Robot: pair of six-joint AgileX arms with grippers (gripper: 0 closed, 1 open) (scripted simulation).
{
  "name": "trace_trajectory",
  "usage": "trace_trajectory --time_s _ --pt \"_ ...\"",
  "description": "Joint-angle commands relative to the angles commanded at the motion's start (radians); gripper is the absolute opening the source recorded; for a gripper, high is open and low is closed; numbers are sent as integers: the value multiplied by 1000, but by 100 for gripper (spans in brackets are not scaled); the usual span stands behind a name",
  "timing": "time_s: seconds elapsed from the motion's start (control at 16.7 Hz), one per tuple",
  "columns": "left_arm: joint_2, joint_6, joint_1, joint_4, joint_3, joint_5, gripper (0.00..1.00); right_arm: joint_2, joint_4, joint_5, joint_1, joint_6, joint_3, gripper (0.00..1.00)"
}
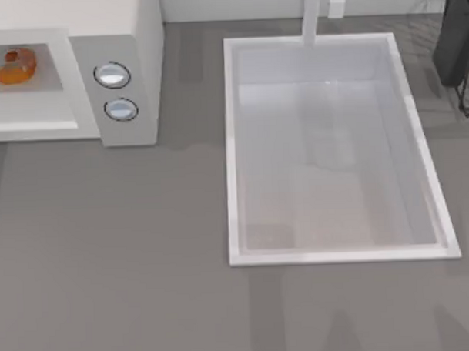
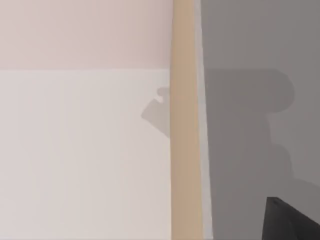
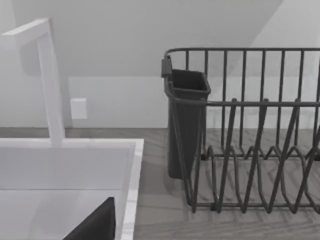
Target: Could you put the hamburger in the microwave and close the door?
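The hamburger (image 1: 13, 65), orange-brown, lies inside the grey cavity of the white microwave (image 1: 141, 40) at the table's back left. The cavity stands open to the front, with two silver dials (image 1: 112, 75) beside it. In the left wrist view a flat white panel, seemingly the door (image 2: 90, 150), sits very close. A pale tan bar (image 2: 186, 150) runs along its edge, with grey counter beyond it. A dark part of my left gripper (image 2: 292, 222) shows at that picture's corner. A dark part of my right gripper (image 3: 97, 225) shows at the bottom of the right wrist view.
A white sink basin (image 1: 232, 145) with a tap (image 1: 312, 19) takes up the middle and right of the table. A dark wire dish rack (image 3: 250, 150) with a cutlery cup (image 3: 187, 125) stands at the back right. Bare grey counter (image 1: 106, 249) lies in front of the microwave.
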Motion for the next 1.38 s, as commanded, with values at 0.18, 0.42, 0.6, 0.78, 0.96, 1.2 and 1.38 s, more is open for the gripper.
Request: trace_trajectory --time_s 0.18,0.42,0.6,0.78,0.96,1.2,1.38 --pt "-81 -52 -45 45 -92 -23 0 0 0 0 0 0 0 100" --pt "-224 -142 -129 126 -271 -64 0 0 0 0 0 0 0 100" --pt "-293 -186 -171 165 -351 -85 0 0 0 0 0 0 0 100" --pt "-298 -190 -175 168 -357 -87 0 0 0 0 0 0 0 100" --pt "-310 -205 -185 170 -369 -94 0 0 0 0 0 0 0 100" --pt "-432 -320 -307 207 -466 -167 0 0 0 0 0 0 0 100" --pt "-542 -425 -426 240 -559 -236 0 0 0 0 0 0 0 100"
